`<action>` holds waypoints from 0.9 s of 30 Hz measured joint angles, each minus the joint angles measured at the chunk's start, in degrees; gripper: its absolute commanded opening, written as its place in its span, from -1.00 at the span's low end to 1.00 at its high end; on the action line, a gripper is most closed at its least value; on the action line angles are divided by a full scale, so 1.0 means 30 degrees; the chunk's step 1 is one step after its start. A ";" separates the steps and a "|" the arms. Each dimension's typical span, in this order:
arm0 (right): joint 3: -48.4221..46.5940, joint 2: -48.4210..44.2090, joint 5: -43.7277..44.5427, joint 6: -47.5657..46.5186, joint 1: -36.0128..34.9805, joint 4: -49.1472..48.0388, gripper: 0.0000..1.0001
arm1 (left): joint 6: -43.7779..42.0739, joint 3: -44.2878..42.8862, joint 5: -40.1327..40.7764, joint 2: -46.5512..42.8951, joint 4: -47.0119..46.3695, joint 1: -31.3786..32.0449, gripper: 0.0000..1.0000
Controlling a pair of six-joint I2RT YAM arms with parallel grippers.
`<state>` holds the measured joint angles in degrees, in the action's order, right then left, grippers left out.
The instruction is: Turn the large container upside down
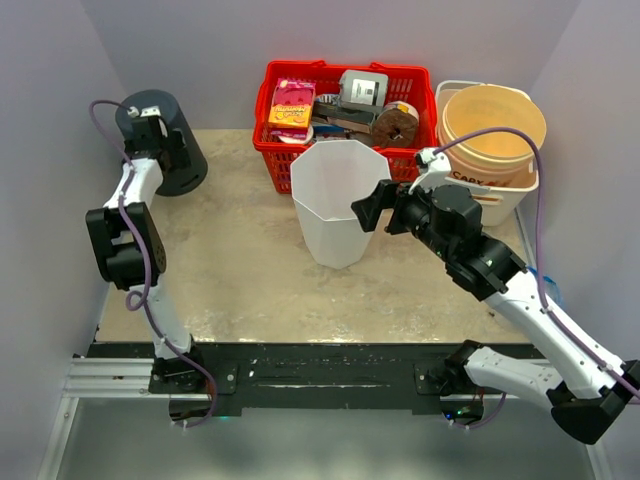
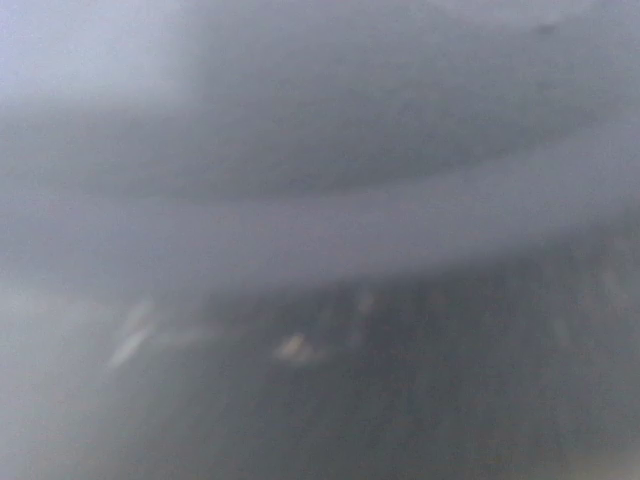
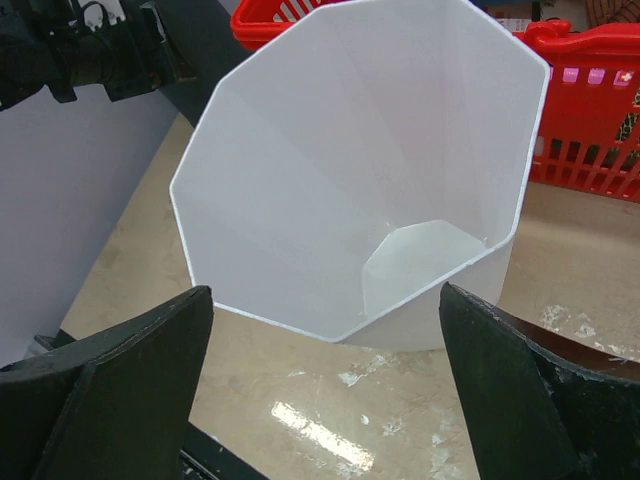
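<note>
The large container (image 1: 335, 205) is a white eight-sided bin standing upright, mouth up, in the middle of the table. In the right wrist view the large container (image 3: 350, 150) is seen from above its rim and is empty. My right gripper (image 1: 372, 208) hovers at its right side, level with the rim; the right gripper (image 3: 325, 295) is open, with bare table between its black fingers (image 3: 110, 390). My left gripper (image 1: 152, 118) is at the top of a black cylinder (image 1: 178, 155) at the far left. The left wrist view is only a dark grey blur.
A red basket (image 1: 275, 165) full of packets and tools stands just behind the white bin; the same red basket (image 3: 600, 110) shows at the right wrist view's upper right. At the back right, an orange bucket (image 1: 495, 120) sits in a white tub (image 1: 505, 198). Walls close both sides.
</note>
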<state>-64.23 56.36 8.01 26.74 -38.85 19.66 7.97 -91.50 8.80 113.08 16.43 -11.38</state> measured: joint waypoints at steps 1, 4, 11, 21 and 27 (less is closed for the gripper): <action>-0.0007 0.0058 0.0000 -0.0073 0.0000 -0.0007 0.98 | 0.0036 -0.0546 0.0109 0.0423 0.0182 -0.0015 0.93; -0.0007 0.0364 -0.0015 -0.0291 0.0036 -0.0044 0.98 | 0.0168 -0.1770 0.0350 0.1457 0.0350 -0.0044 0.93; -0.0007 0.0860 -0.0124 -0.0466 0.0211 -0.0138 0.98 | 0.0401 -0.3257 0.0503 0.2973 0.0248 -0.0087 0.93; -0.0007 0.0867 -0.0386 -0.0488 0.0437 -0.0248 0.98 | 0.0474 -0.3519 -0.0962 0.3293 -0.0415 -0.0277 0.93; -0.0168 0.0852 -0.0364 -0.0379 0.0474 -0.0022 0.98 | 0.0699 -0.1639 -0.1457 0.2317 -0.1552 -0.0291 0.95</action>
<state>-64.73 58.92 6.92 25.61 -37.43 19.59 10.07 -96.42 4.43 120.03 11.77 -12.25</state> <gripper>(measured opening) 0.986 0.975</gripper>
